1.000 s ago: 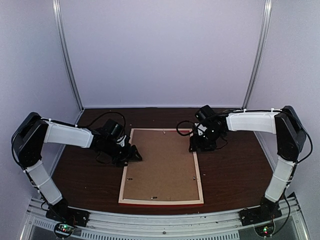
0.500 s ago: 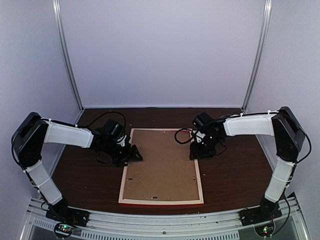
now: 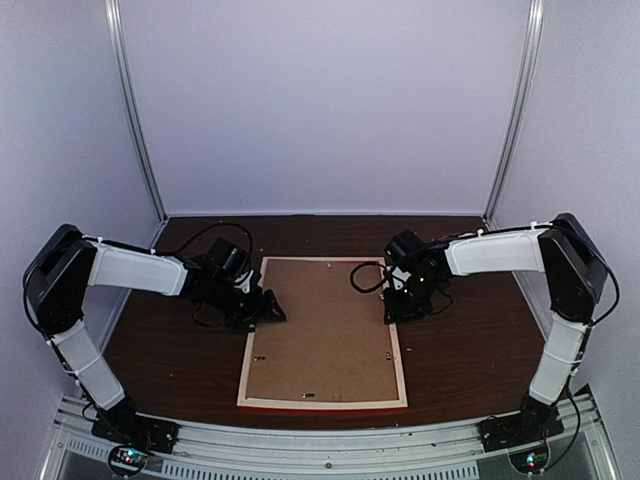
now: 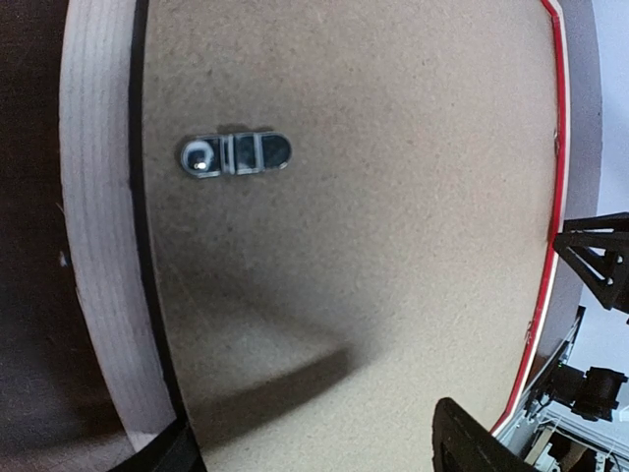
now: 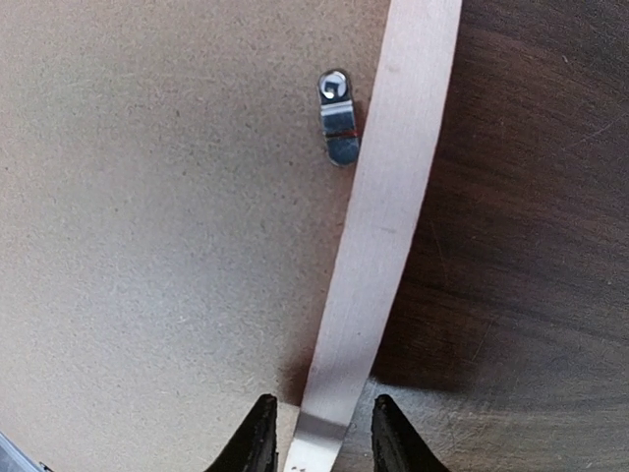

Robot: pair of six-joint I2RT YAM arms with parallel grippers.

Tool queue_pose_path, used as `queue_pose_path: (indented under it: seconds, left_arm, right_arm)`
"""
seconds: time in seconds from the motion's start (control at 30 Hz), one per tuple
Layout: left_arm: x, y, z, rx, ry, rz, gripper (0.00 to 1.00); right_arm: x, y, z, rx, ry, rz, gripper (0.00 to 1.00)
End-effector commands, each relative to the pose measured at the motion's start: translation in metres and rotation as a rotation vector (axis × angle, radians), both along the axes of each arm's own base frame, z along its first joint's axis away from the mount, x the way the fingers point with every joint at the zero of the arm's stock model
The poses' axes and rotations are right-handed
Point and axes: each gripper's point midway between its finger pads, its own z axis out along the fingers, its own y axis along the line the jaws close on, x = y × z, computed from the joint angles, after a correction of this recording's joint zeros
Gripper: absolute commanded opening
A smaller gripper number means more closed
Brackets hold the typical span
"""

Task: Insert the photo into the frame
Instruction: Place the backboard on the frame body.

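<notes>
The frame (image 3: 399, 352) lies face down on the table, pale wood back up, with its red front edge along the near side. A brown backing board (image 3: 325, 325) fills it. The photo is hidden. My left gripper (image 3: 268, 308) is open at the frame's left rail. In the left wrist view (image 4: 314, 457) its fingers (image 4: 462, 447) are spread wide over the board (image 4: 373, 246) beside the rail (image 4: 93, 246). My right gripper (image 3: 393, 310) is open at the right rail. In the right wrist view (image 5: 322, 438) its fingertips (image 5: 257, 438) straddle the rail (image 5: 393, 197) with small gaps on both sides.
A metal turn clip (image 4: 234, 154) lies on the board near the left rail. Another clip (image 5: 338, 128) lies on the board by the right rail. The dark wood table (image 5: 531, 246) borders the frame. White walls and metal posts (image 3: 135, 110) enclose the back.
My right gripper has moved a little nearer along the frame's right rail. The left arm and the frame have hardly moved.
</notes>
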Motion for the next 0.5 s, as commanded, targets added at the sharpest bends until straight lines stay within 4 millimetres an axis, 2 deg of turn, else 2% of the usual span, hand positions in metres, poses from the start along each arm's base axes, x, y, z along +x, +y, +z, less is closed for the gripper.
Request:
queue_pose_path:
  seconds: [0.0, 0.47]
  left_arm:
    - [-0.004, -0.010, -0.001, 0.010, -0.010, -0.050, 0.75]
    - [-0.003, 0.004, 0.006, 0.149, -0.035, -0.076, 0.85]
  right_arm:
    - [-0.003, -0.005, -0.010, -0.034, 0.007, -0.014, 0.31]
    - [-0.005, -0.007, -0.009, -0.034, 0.005, -0.018, 0.31]
